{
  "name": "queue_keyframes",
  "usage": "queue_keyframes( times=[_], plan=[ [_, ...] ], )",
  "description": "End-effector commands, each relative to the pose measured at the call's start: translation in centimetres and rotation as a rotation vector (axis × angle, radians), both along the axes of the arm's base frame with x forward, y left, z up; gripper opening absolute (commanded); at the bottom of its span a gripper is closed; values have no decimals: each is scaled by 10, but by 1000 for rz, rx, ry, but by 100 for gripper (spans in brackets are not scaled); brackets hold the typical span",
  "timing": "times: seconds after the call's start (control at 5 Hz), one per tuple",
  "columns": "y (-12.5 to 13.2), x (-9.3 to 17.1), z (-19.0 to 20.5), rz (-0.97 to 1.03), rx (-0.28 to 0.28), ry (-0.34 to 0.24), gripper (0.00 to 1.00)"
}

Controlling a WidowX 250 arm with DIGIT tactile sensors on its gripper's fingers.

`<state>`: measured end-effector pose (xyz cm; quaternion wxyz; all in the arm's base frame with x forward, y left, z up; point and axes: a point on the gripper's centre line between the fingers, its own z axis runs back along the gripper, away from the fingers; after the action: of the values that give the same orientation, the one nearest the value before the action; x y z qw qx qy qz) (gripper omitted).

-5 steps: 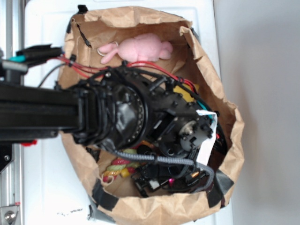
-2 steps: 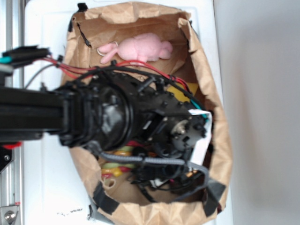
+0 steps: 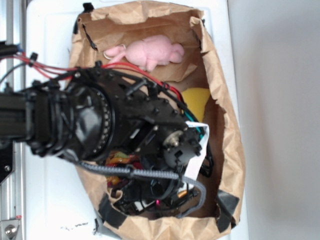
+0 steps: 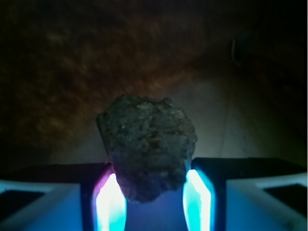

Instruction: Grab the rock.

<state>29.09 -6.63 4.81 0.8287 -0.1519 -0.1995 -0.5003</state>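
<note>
In the wrist view the rock (image 4: pixel 147 144), a dark rough bumpy lump, sits between my two glowing fingers. Its lower half is wedged between the pads, touching the left pad (image 4: pixel 110 202) and the right pad (image 4: pixel 197 199). My gripper (image 4: pixel 150 174) is shut on the rock, with the dim brown bag interior behind it. In the exterior view my black arm (image 3: pixel 125 125) reaches down into the paper bag (image 3: pixel 232 130) and covers both the gripper and the rock.
A pink plush toy (image 3: pixel 150 52) lies at the bag's far end. A yellow sponge (image 3: pixel 196 100) shows beside the arm's wrist. Part of a red-green-yellow rope (image 3: pixel 117 161) peeks out under the arm. Black tape patches (image 3: pixel 226 207) hold the bag's corners.
The arm has shifted left and come closer to the exterior camera. The yellow sponge is now uncovered, and the bag's right wall has drawn inward.
</note>
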Motion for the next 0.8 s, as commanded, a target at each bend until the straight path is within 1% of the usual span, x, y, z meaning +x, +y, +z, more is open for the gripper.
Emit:
queue_keyframes(
  times=[0.0, 0.2, 0.4, 0.6],
  plan=[
    [29, 5, 27, 265, 50, 12, 0],
    [45, 1, 39, 430, 60, 53, 0],
    [60, -6, 55, 636, 24, 125, 0],
    [69, -12, 68, 796, 2, 176, 0]
  ],
)
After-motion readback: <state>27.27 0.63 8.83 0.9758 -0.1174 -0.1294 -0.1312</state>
